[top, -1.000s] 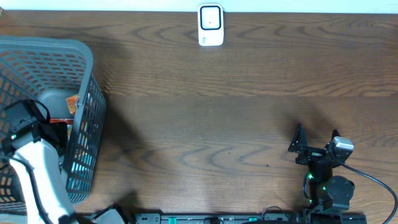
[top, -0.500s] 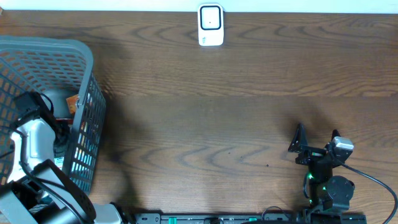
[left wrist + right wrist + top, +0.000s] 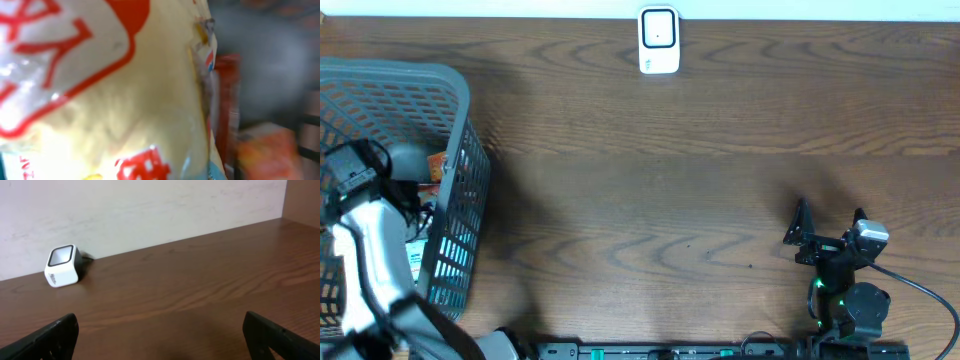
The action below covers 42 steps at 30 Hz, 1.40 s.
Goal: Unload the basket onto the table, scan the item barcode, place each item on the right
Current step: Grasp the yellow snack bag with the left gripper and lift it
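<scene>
A cream packet with red lettering fills the left wrist view, pressed close against the camera and hiding the fingers. In the overhead view my left arm reaches down into the grey mesh basket at the table's left edge, its gripper shut on this packet below the wrist. The white barcode scanner stands at the far middle of the table, also visible as a small white scanner in the right wrist view. My right gripper rests open and empty near the front right, its fingertips spread wide.
More packets lie in the basket: an orange one, a blue-and-white one, and a red one beside the held packet. The basket's mesh walls surround the left arm. A pale wall rises behind the scanner.
The left gripper went from open to shut inside the basket, and the left wrist shifted slightly toward the far side of the table. The right arm has stayed still.
</scene>
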Each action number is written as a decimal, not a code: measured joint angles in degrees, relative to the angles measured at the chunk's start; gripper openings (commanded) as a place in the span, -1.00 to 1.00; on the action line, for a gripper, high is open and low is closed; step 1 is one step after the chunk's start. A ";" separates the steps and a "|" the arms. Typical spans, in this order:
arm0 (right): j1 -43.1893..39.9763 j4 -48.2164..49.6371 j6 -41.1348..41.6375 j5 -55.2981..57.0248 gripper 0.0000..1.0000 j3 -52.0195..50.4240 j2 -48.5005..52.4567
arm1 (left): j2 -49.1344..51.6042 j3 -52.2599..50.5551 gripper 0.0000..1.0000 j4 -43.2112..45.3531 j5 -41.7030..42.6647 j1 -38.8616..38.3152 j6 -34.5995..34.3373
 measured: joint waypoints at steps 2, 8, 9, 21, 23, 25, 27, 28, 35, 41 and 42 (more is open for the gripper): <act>0.00 0.00 0.00 0.00 0.99 0.00 0.00 | -4.02 0.00 -0.86 0.00 0.02 0.00 0.17; 0.00 0.02 0.00 0.00 0.99 0.00 0.00 | -14.64 0.00 -0.85 0.92 0.98 0.00 0.37; 0.00 0.00 0.00 0.00 0.98 0.00 0.00 | -16.11 0.00 -0.86 1.60 1.55 0.00 0.44; 0.00 0.02 0.00 0.02 0.99 0.00 -0.02 | -40.57 -0.02 -0.85 17.29 12.11 -0.22 1.31; 0.00 0.00 -0.02 0.02 0.98 0.00 -0.02 | -43.17 -0.02 -0.85 21.22 16.37 -1.14 1.33; 0.00 0.00 0.00 0.02 0.98 0.00 -0.02 | -44.44 -0.02 -0.85 25.38 21.75 -3.13 1.31; 0.00 0.00 0.00 0.02 0.98 0.00 -0.02 | -44.17 -0.02 -0.85 28.37 26.99 -6.47 1.36; 0.00 0.00 0.00 0.02 0.98 0.00 -0.02 | -43.74 -0.02 -0.86 28.89 29.09 -8.39 1.44; 0.00 0.02 0.00 0.02 0.99 0.00 -0.02 | -35.41 -0.02 -0.85 28.92 35.80 -28.33 7.96; 0.00 0.00 0.00 0.02 0.99 0.00 -0.02 | -22.45 -0.02 -0.86 28.94 35.82 -46.73 15.89; 0.00 0.00 0.00 0.02 0.98 0.00 -0.02 | -19.87 -0.02 -0.85 28.92 35.36 -49.48 16.70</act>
